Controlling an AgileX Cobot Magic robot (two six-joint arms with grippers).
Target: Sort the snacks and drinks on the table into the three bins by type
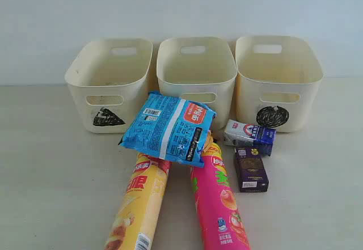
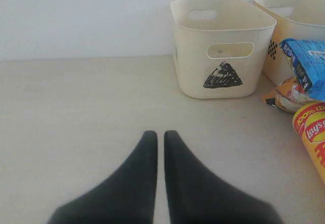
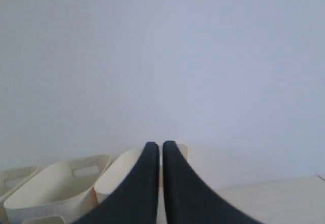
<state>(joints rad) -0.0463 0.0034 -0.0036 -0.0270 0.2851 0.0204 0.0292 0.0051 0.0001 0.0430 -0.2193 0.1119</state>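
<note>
Three cream bins stand in a row at the back: triangle bin (image 1: 109,83), middle bin (image 1: 195,71), circle bin (image 1: 278,80). A blue packet (image 1: 169,128) leans against the middle bin over an orange packet (image 2: 285,95). In front lie a yellow tube (image 1: 138,204) and a pink tube (image 1: 218,202). A white-blue carton (image 1: 250,136) and a dark purple carton (image 1: 250,169) lie right of them. Neither gripper shows in the exterior view. My left gripper (image 2: 160,134) is shut, empty, over bare table (image 2: 76,112). My right gripper (image 3: 161,145) is shut, empty, raised, facing the bins (image 3: 56,186).
A plain pale wall (image 1: 181,6) runs behind the bins. Bare table (image 1: 45,165) stretches left of the triangle bin and the yellow tube, and right of the cartons (image 1: 317,176).
</note>
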